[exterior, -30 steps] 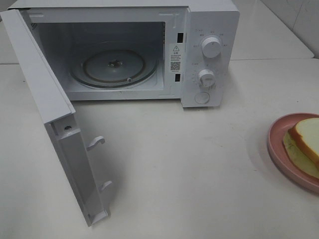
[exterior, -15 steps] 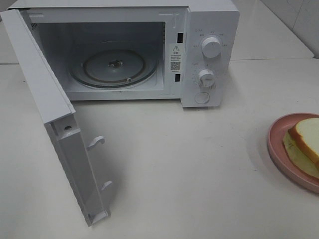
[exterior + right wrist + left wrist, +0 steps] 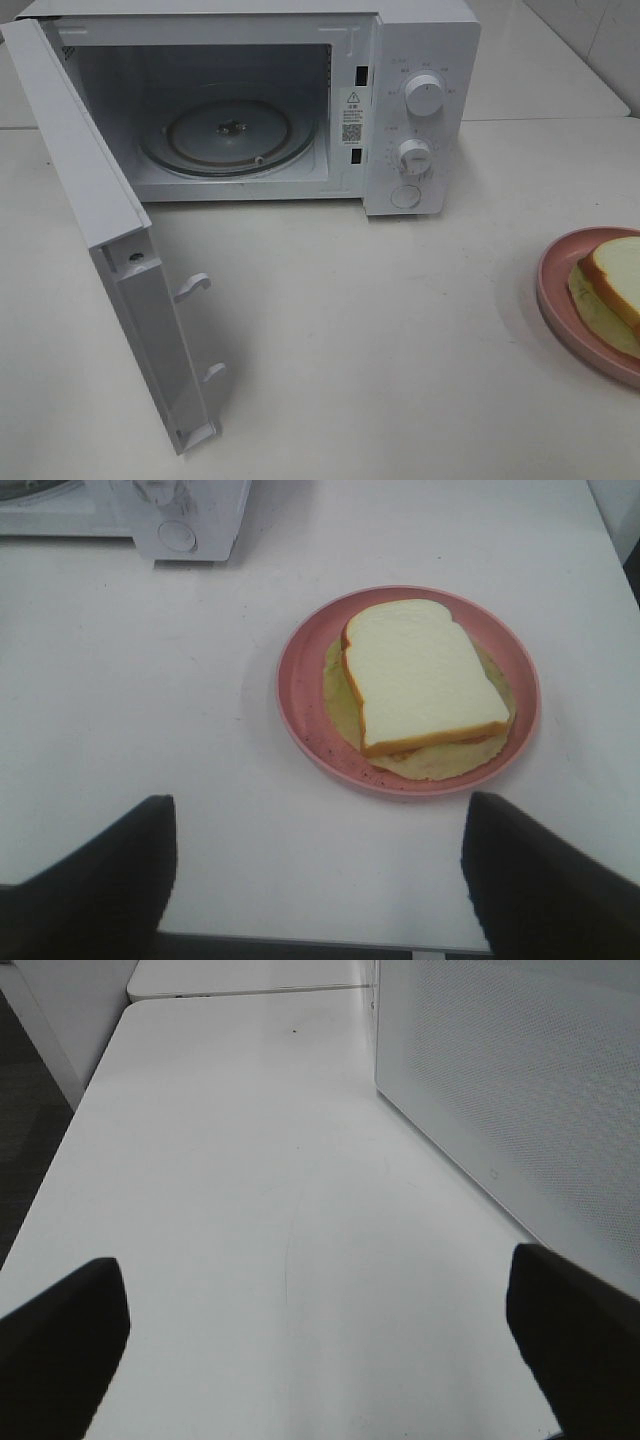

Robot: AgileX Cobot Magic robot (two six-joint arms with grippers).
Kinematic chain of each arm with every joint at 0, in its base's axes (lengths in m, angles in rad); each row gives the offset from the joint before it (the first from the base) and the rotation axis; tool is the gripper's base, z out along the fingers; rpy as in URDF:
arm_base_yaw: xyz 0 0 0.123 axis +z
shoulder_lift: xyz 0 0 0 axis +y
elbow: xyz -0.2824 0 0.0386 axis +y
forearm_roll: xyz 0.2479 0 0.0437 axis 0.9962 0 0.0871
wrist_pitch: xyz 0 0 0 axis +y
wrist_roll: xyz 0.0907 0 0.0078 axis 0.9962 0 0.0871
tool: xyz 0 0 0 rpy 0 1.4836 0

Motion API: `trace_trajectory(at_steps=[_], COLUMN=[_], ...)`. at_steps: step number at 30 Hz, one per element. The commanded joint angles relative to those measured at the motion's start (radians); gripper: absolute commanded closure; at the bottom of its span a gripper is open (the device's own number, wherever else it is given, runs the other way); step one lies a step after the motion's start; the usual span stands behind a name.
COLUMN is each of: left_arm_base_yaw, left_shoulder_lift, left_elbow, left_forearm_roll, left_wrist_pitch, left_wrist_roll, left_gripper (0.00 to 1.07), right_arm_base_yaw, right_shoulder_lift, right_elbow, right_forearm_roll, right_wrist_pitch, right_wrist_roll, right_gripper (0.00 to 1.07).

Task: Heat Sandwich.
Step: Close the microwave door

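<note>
The sandwich (image 3: 422, 675), white bread with tan crust over a pale yellow-green layer, lies on a round pink plate (image 3: 300, 695); it shows again at the right edge of the high view as the sandwich (image 3: 612, 285) on its plate (image 3: 552, 290). My right gripper (image 3: 318, 875) stands open short of the plate, holding nothing. The white microwave (image 3: 420, 60) has its door (image 3: 110, 240) swung wide, baring the glass turntable (image 3: 230, 135). My left gripper (image 3: 320, 1335) is open over bare table beside the door's outer face (image 3: 520, 1090). Neither gripper shows in the high view.
Two knobs (image 3: 424, 95) and a round button (image 3: 405, 196) sit on the microwave's right panel. The open door juts toward the table's front left. The table's left edge (image 3: 60, 1150) drops to dark floor. Bare white tabletop (image 3: 370, 320) lies between microwave and plate.
</note>
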Motion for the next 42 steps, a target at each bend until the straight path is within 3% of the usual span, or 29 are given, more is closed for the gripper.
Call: trace_trajectory(at_steps=[1,9,42], left_arm_base_yaw=[0.006,0.006,0.006], left_shoulder_lift=[-0.02,-0.02,-0.02], left_elbow=[0.003,0.003,0.003], left_forearm_roll=[-0.003,-0.003,-0.003], left_wrist_pitch=[-0.01,-0.01,-0.01], left_wrist_roll=[-0.004,-0.003,-0.003], left_gripper=[0.1,0.1,0.1], right_arm_base_yaw=[-0.053,-0.137,-0.138], right_shoulder_lift=[-0.031,-0.088,-0.088], right_elbow=[0.016,0.04,0.04], right_forearm_roll=[0.009,0.017,0.017], right_wrist_pitch=[-0.032,-0.077,-0.077], right_wrist_roll=[-0.001,-0.007,-0.007], right_gripper=[0.31,0.32,0.32])
